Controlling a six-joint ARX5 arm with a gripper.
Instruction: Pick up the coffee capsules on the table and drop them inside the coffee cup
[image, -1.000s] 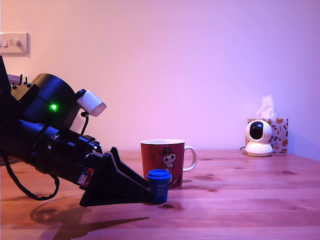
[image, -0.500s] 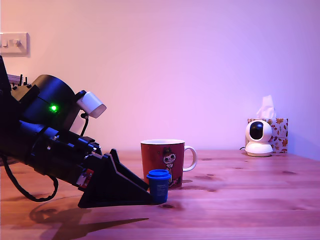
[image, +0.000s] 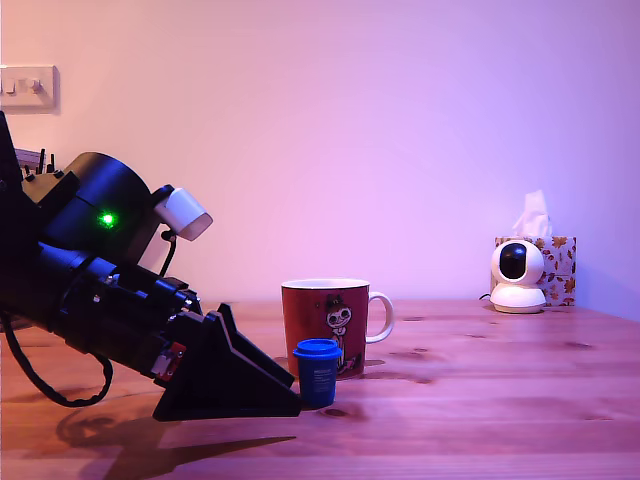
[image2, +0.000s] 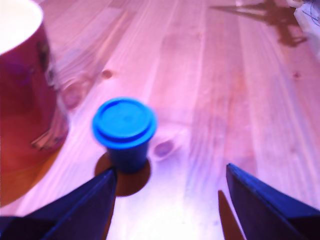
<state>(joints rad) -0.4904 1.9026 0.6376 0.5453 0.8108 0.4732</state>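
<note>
The dark-blue coffee capsule (image: 318, 375) (image2: 124, 131) stands upright on the wooden table (image: 480, 400) (image2: 210, 75), rim up, just in front of the dark red coffee cup (image: 322, 312) (image2: 25, 100), whose white handle points to the exterior view's right. My gripper (image: 290, 402) (image2: 170, 172) is low over the table and open. In the wrist view the capsule sits just beyond the fingertips, close to one finger (image2: 100, 192) and not midway between the two. Nothing is held.
At the back of the table on the exterior view's right, a small white camera (image: 517, 272) stands in front of a patterned tissue box (image: 560, 262). A black cable (image: 40, 385) loops under the arm. A wall switch (image: 27, 87) is at upper left.
The gripper has dipped slightly lower, its tip still right by the capsule. Capsule and cup have not moved.
</note>
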